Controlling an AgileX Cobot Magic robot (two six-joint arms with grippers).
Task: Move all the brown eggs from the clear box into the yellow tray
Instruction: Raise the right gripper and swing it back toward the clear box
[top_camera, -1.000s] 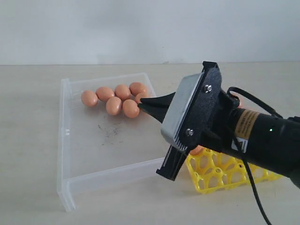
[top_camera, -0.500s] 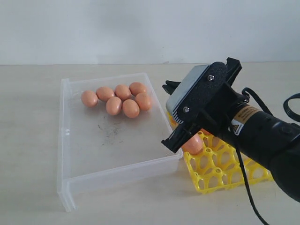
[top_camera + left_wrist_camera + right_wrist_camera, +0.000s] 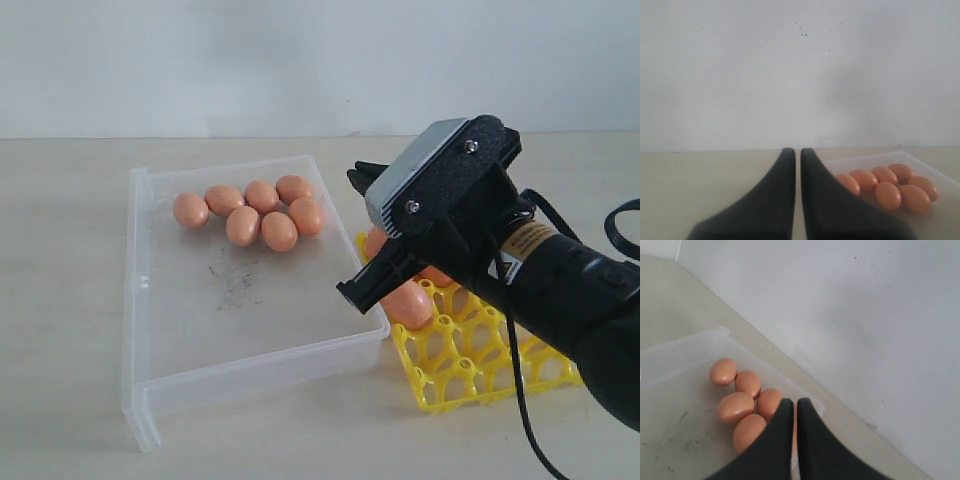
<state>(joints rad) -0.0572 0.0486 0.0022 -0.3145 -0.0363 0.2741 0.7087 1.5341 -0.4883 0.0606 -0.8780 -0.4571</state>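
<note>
7 eggs [image 3: 250,212] are clustered in the far corner of the box [image 3: 180,385], left of and beyond the right gripper [image 3: 358,178], which is clenched empty by the tray [image 3: 470,375]. The left gripper [image 3: 794,152], seemingly shut too, is judged farther off.

I count seven brown eggs [image 3: 242,225] bunched in the far corner of the clear box [image 3: 200,330], close to its right wall, with dark scuffs [image 3: 235,282] on the bare floor. My right gripper [image 3: 357,178] hangs beside that wall, above the yellow tray [image 3: 470,365], where at least two more brown eggs sit.
</note>
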